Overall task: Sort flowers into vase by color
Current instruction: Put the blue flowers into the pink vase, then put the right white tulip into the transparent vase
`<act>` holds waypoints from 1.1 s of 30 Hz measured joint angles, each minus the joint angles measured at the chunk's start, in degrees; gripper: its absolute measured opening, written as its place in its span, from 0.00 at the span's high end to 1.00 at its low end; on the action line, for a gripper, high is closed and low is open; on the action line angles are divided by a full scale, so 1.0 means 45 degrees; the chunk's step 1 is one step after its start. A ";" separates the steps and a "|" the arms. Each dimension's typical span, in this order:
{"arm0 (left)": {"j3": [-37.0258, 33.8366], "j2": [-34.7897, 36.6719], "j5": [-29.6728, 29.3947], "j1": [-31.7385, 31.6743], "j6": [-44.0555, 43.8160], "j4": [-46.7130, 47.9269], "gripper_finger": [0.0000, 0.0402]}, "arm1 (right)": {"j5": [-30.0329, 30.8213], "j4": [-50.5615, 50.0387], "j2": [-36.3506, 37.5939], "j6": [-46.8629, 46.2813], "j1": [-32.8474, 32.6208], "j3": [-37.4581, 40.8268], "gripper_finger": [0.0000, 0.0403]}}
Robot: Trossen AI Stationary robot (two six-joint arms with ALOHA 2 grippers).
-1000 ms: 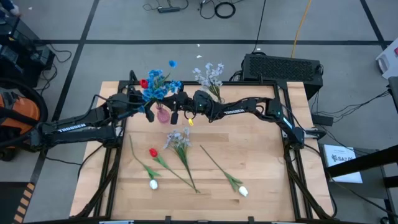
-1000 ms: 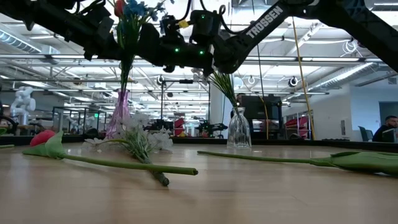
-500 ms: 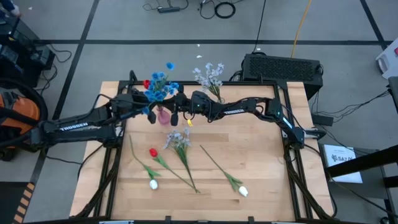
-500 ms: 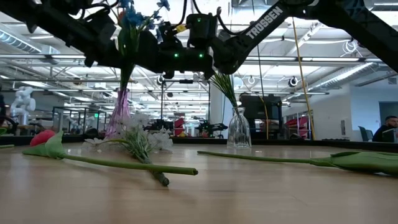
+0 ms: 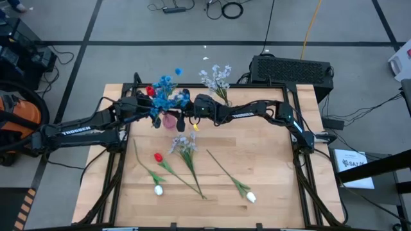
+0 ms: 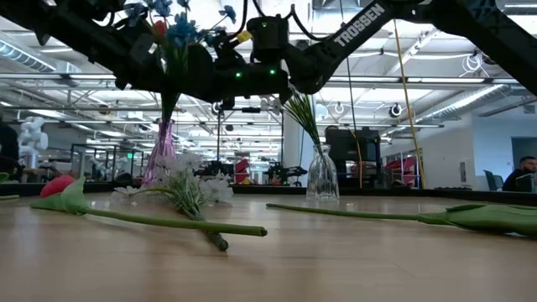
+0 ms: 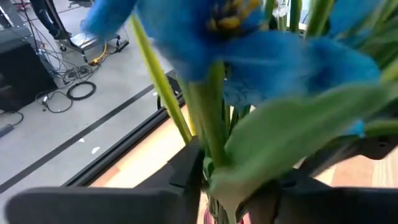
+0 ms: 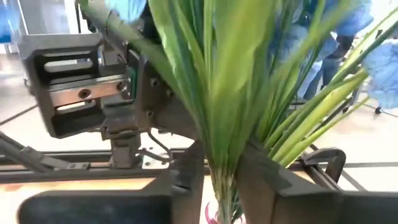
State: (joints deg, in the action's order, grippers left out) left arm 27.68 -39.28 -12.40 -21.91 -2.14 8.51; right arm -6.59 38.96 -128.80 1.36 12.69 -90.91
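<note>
While both grippers flank the blue flowers (image 5: 166, 94) in the pink vase (image 5: 168, 119), their jaws are slightly open; we judge stems light, springy, best pinched low.

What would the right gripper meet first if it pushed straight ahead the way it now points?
Probably the blue flowers' green stems, which already stand between the right gripper's fingers, then the left gripper just beyond them. Depth is hard to judge.
</note>
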 joint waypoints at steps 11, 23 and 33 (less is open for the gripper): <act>0.0375 0.0246 0.0469 0.0010 0.0007 0.1457 0.62 | 0.0229 -0.2895 0.1127 0.0366 0.0150 0.0000 0.62; 0.1306 0.0251 0.0518 0.0010 0.0657 0.3425 0.62 | 0.0161 -0.4847 0.1973 0.0387 0.0238 0.0005 0.55; 0.1650 0.0543 0.0508 0.0010 0.1231 0.4373 0.62 | 0.0884 -0.7613 0.3006 0.0645 0.0272 0.0005 0.55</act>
State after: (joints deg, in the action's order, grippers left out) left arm 35.10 -36.84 -10.11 -21.87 3.40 28.19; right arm -2.62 4.70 -115.27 4.26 13.91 -90.89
